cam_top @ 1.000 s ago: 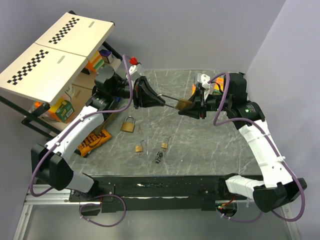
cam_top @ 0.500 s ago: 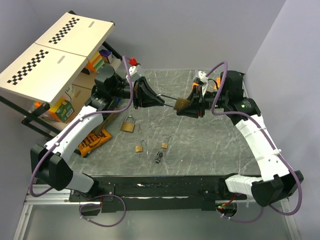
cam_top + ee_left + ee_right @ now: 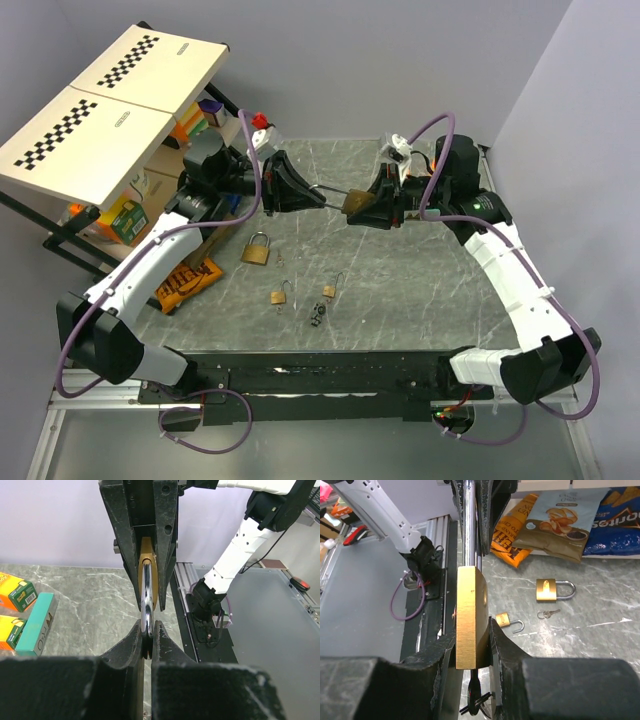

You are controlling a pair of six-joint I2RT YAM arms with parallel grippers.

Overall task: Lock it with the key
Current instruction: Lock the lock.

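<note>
One dark bunch of keys [image 3: 318, 316] is left lying on the table [image 3: 420, 290], just beside a small brass padlock [image 3: 329, 290] and well apart from both arms. A large brass padlock [image 3: 466, 615] is held in mid-air: its body is pinched by the right pincer [image 3: 470, 650], its shackle [image 3: 146, 595] by the left pincer [image 3: 147, 635].

right gripper [image 3: 368, 208]: now sits a little closer to the left gripper [image 3: 318, 195]
large brass padlock [image 3: 358, 201]: rides along between both grippers, shifted left
left gripper: still in nearly the same place
right arm [image 3: 510, 270]: forearm now angled more leftward
purple cable [image 3: 432, 130]: loop arches higher above the right gripper
</note>
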